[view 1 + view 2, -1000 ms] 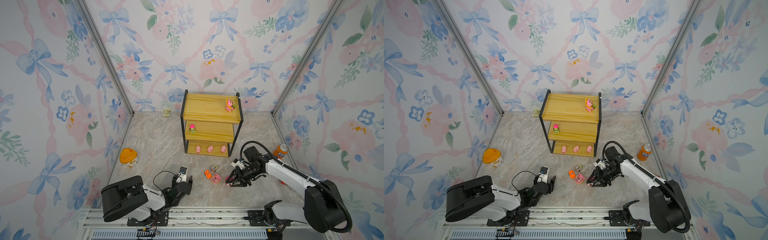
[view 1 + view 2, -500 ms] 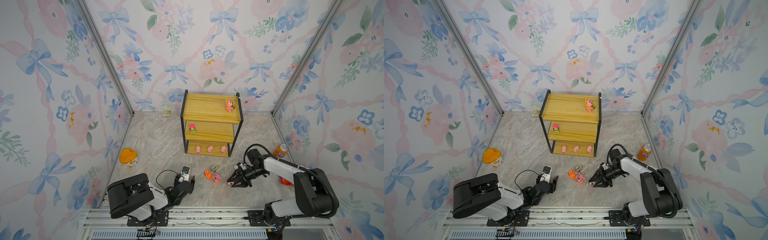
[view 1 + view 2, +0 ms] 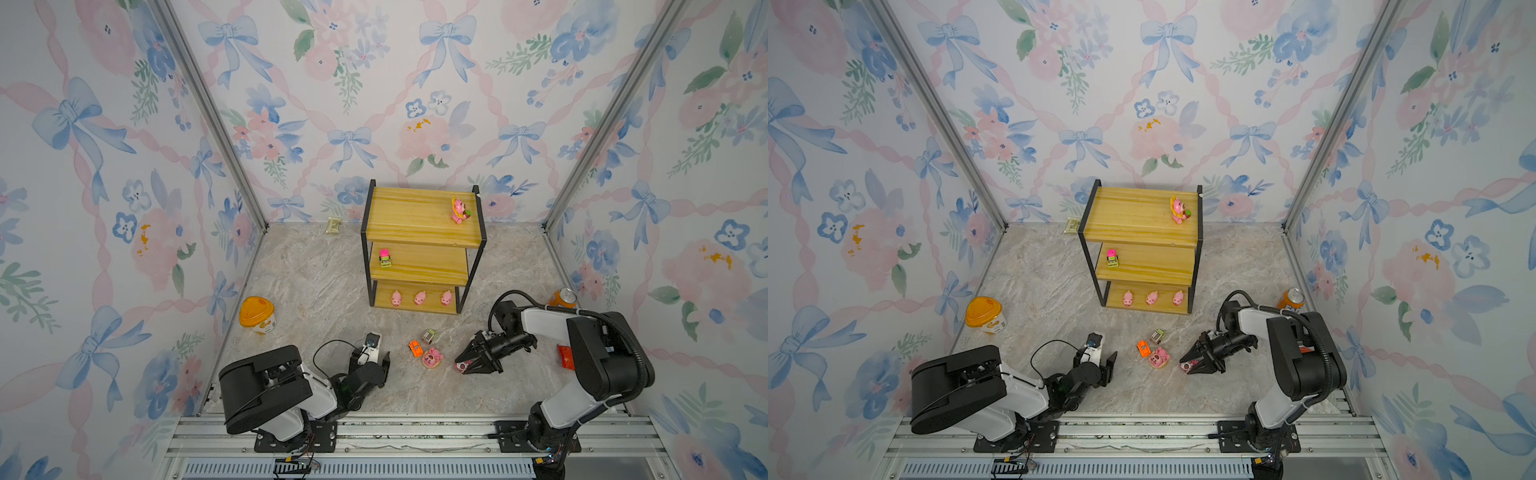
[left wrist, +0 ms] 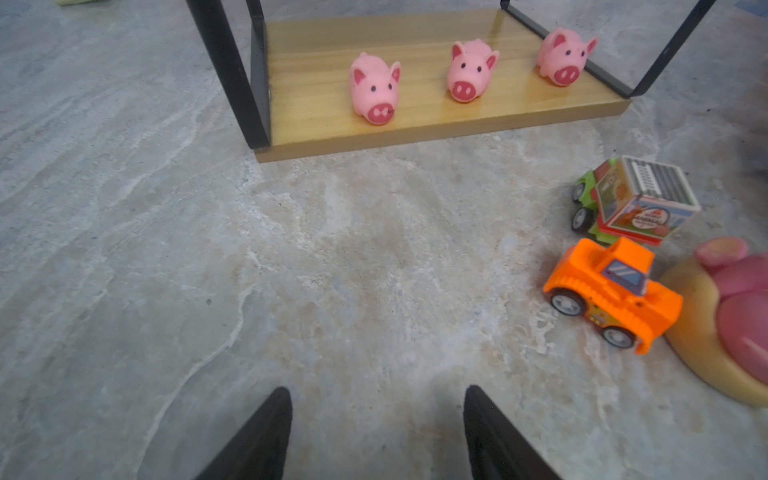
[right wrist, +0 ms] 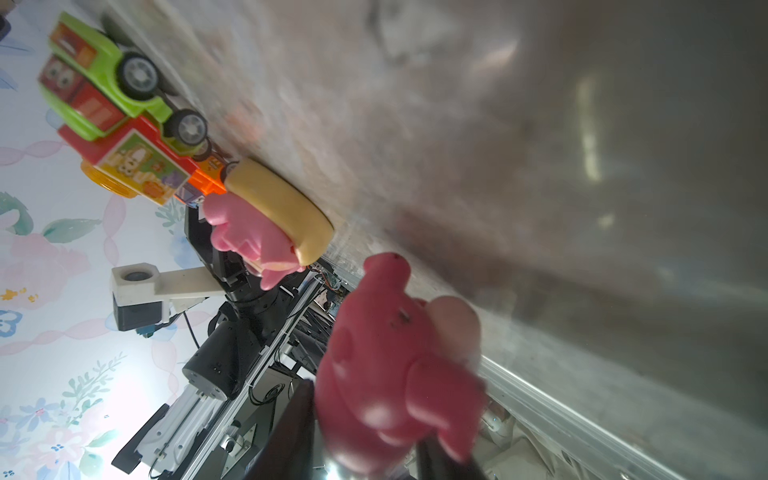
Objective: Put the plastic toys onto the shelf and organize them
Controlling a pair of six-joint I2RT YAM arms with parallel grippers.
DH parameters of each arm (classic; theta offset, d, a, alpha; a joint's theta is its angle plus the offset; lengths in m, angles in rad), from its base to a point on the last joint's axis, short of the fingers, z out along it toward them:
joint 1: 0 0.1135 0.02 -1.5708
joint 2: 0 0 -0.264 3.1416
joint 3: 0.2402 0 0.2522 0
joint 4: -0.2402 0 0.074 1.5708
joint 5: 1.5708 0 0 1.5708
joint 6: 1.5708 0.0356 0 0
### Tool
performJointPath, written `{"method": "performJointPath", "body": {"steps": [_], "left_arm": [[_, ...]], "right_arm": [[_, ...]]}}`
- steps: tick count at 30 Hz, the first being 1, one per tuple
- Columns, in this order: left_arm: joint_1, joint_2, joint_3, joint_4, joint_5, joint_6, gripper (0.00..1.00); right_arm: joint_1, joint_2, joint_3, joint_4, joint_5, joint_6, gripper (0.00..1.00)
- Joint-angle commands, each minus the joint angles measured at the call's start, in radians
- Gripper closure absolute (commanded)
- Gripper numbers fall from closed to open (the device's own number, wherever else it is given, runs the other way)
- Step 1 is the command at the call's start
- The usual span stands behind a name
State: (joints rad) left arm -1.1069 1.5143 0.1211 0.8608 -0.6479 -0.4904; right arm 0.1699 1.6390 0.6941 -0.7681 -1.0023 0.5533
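R wrist view: pink figurine (image 5: 386,361) is blurred and cut at pic edge; black fingers (image 5: 282,440) mostly hidden behind it. L wrist view: figurine w/ yellow base (image 4: 744,303) cut off by edge. In both top views pink figurine too small for details.

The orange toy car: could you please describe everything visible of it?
The orange car looks like glossy moulded plastic: a bulldozer-like body with a blade at one end, a blue striped cab window and black wheels with grey hubs. It stands upright on the marble-look floor, between the grey-green truck and a pink figurine's tan base, which its blade end seems to touch.
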Motion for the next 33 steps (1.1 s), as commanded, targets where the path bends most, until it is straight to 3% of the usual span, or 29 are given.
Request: {"method": "performJointPath", "body": {"steps": [1, 16, 28, 33], "left_arm": [[-0.005, 0.017, 0.013, 0.023, 0.007, 0.024, 0.33], [-0.005, 0.046, 0.022, 0.055, 0.03, 0.037, 0.33], [-0.005, 0.073, 0.022, 0.081, 0.033, 0.038, 0.33], [-0.006, 0.077, 0.02, 0.097, 0.037, 0.039, 0.33]], "right_arm": [[-0.02, 0.01, 0.027, -0.019, -0.013, -0.015, 0.89], [-0.054, 0.025, 0.039, -0.048, 0.012, -0.039, 0.43], [-0.08, -0.005, 0.044, -0.066, 0.021, -0.054, 0.39], [-0.064, -0.068, 0.081, -0.137, 0.124, -0.111, 0.39]]}}
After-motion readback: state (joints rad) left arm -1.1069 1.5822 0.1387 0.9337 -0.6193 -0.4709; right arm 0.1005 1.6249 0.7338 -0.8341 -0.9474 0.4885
